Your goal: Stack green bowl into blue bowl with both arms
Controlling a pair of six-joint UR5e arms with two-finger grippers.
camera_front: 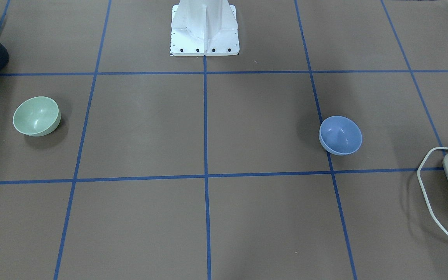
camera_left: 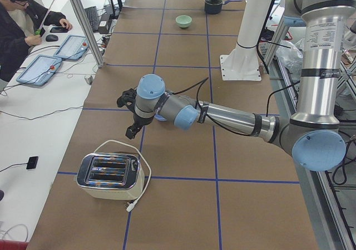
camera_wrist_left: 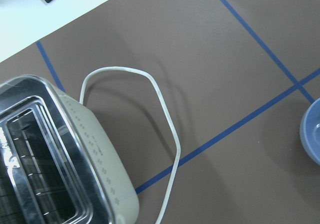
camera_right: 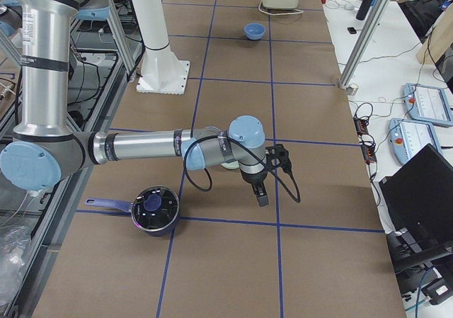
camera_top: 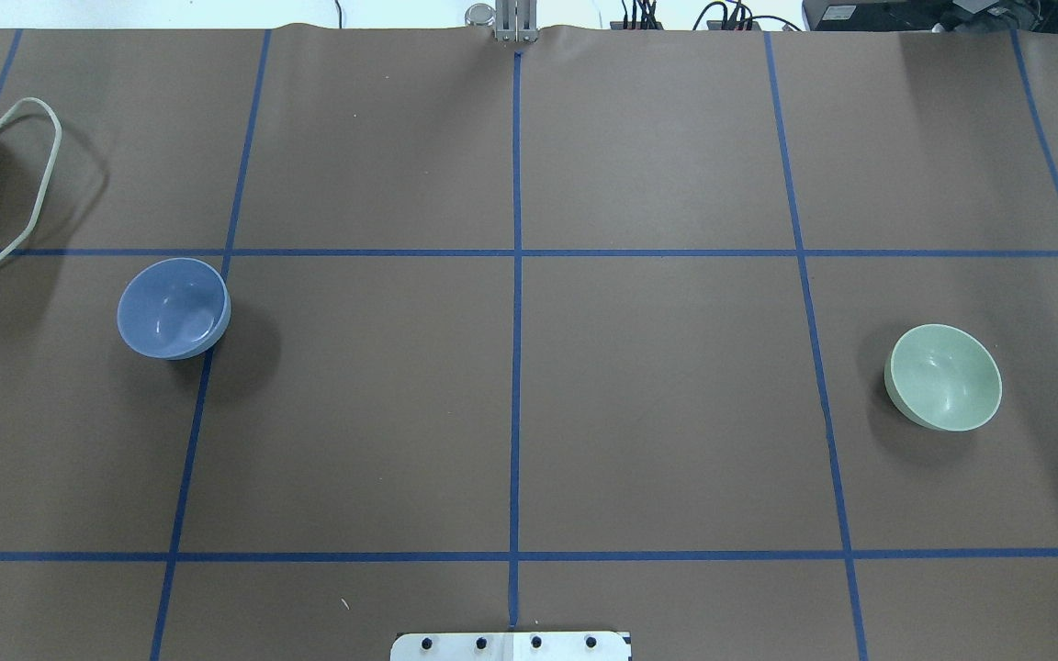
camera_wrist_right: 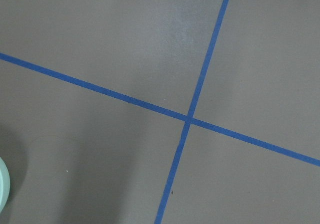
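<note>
The green bowl (camera_top: 944, 376) stands upright on the brown table at the robot's right; it also shows in the front view (camera_front: 36, 116), and its rim shows in the right wrist view (camera_wrist_right: 2, 189). The blue bowl (camera_top: 173, 308) stands upright at the robot's left, also in the front view (camera_front: 340, 135), with its edge in the left wrist view (camera_wrist_left: 312, 134). My left gripper (camera_left: 127, 115) hovers near the blue bowl, over the toaster side. My right gripper (camera_right: 272, 176) hovers near the green bowl. Both show only in side views, so I cannot tell whether they are open or shut.
A toaster (camera_left: 109, 176) with a white cord (camera_wrist_left: 165, 109) stands at the table's left end. A dark pot (camera_right: 154, 208) with a glass lid stands at the right end. The white pedestal base (camera_front: 204, 27) is at the robot's side. An operator (camera_left: 16, 21) sits at a side desk.
</note>
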